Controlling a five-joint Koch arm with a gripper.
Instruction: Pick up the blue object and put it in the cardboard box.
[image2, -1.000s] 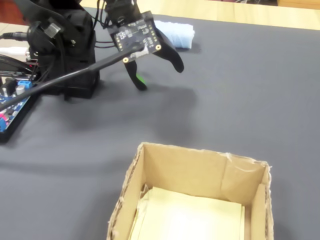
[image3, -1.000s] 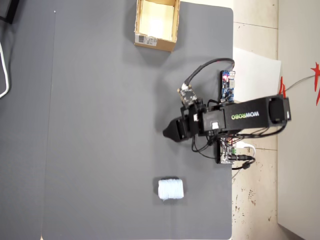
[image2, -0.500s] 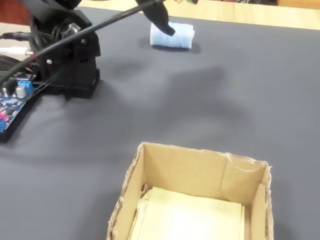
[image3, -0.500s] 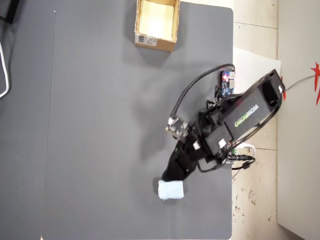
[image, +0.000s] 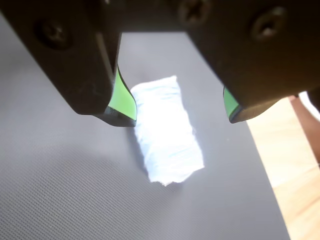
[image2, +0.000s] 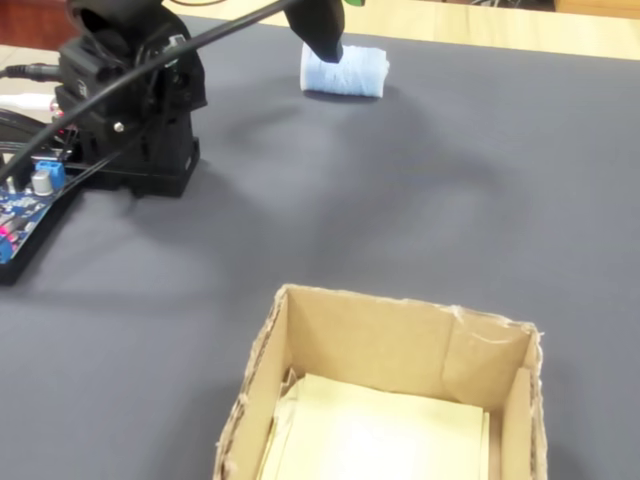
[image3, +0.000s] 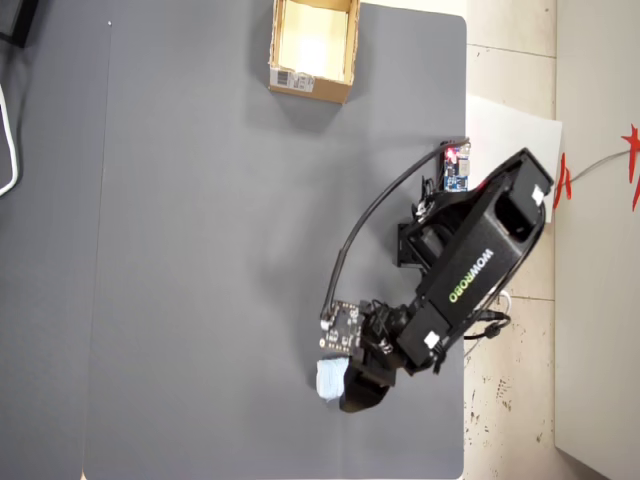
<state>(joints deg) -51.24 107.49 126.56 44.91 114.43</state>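
The blue object (image: 165, 132) is a pale ribbed roll lying on the dark mat, free of both fingers. My gripper (image: 178, 116) hangs over it and is open; the left green pad (image: 122, 100) is close by the roll's edge and the right pad (image: 231, 102) stands well off. From overhead the gripper (image3: 357, 393) covers the right part of the blue object (image3: 326, 379). One black fingertip (image2: 326, 42) shows in front of the blue object (image2: 352, 72) in the fixed view. The cardboard box (image2: 380, 298) stands open at the near edge, and it shows as the cardboard box (image3: 308, 86) at the mat's top from overhead.
The arm's black base (image2: 140, 120) and a blue circuit board (image2: 25, 205) sit at the left of the fixed view, with a black cable running across. The mat's right edge (image3: 466, 300) lies under the arm from overhead.
The arm has swung from the middle of the mat over to the roll and risen a little; the open gripper now hangs over the roll. The roll and box have not moved.
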